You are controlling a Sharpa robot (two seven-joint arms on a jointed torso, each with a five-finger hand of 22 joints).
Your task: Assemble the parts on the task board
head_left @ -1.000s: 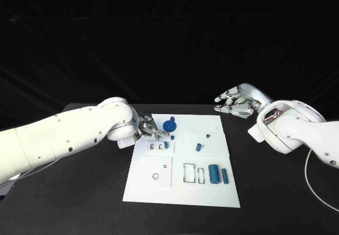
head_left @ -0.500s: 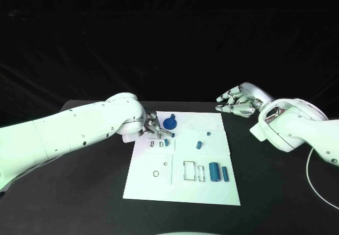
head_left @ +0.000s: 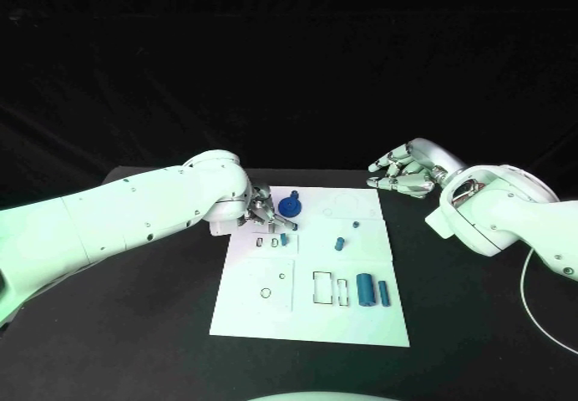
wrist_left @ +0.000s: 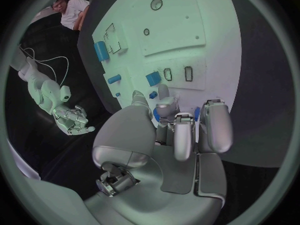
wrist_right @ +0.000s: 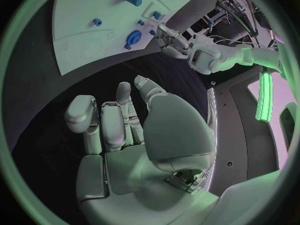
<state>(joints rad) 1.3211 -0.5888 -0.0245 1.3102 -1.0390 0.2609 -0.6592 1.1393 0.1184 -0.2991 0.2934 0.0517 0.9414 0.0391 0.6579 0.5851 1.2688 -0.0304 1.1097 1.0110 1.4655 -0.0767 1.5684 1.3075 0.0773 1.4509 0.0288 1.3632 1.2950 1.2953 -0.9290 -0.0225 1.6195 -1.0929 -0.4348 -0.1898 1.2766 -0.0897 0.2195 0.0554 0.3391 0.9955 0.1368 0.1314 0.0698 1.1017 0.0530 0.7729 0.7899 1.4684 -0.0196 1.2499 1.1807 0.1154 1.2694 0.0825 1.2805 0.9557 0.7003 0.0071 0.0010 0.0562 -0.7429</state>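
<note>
Where the left arm reaches in over the black surface (head_left: 133, 334), the left robot hand (head_left: 267, 210) sits at the far left corner of the white task board (head_left: 311, 322), its fingers (wrist_left: 212, 127) bent down toward the board. From the left wrist view a small blue part (wrist_left: 160, 114) shows between those fingertips, but the hand is not holding it yet. Just beside the hand stands a dark blue round part with a knob (head_left: 291, 210), upright on the board's far section. Below the hand lie two small rectangular slots (head_left: 267, 242), and a small blue piece (head_left: 284, 241) stands next to them. Nearer the front edge on the left side are a small ring outline (head_left: 265, 293) and a tiny hole. Toward the middle, a short blue peg (head_left: 340, 245) lies on the board, with a tinier blue stud (head_left: 357, 225) beyond it. Farther forward there are rectangular outlines (head_left: 323, 288), and just right of them a thick blue cylinder (head_left: 364, 293) lies beside a thinner blue rod (head_left: 384, 293), close together. Off the board's far right corner, the right robot hand (head_left: 403, 175) hovers above the surface with its fingers loosely curled and apart, holding nothing.
</note>
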